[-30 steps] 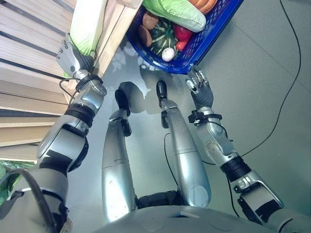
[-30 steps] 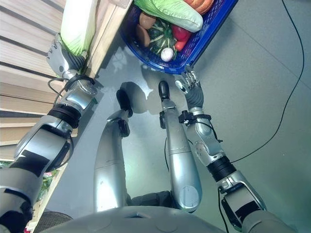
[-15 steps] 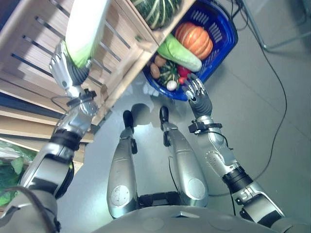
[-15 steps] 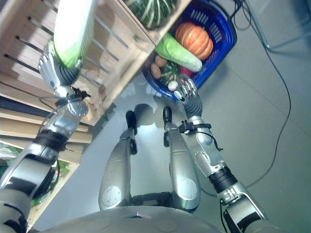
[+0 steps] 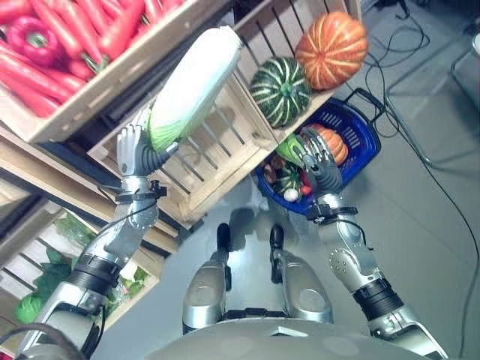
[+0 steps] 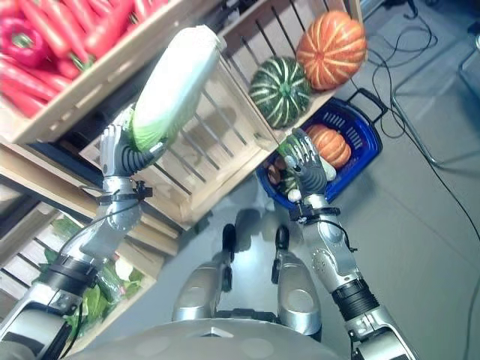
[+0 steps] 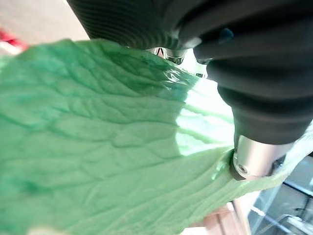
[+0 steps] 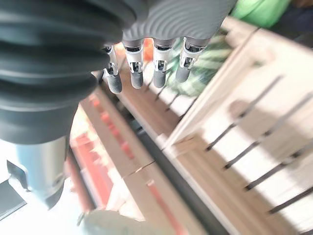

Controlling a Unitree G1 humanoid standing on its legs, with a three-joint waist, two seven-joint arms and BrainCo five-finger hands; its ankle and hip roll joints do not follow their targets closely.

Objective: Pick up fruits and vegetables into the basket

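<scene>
The left hand point(image 5: 135, 150) grips a long cabbage point(image 5: 196, 84) by its green leafy end, fingers wrapped round it, holding it up in front of the wooden crate point(image 5: 217, 142). The cabbage's long axis slants up and toward the basket, pale end uppermost. The blue basket point(image 5: 358, 139), on the floor beside the crate, already holds what look like a pumpkin and several smaller items. Two squashes point(image 5: 280, 91) sit on the crate, and red produce is shelved above it. The right hand point(image 6: 304, 159) hovers over the basket, fingers loosely spread, empty.
</scene>
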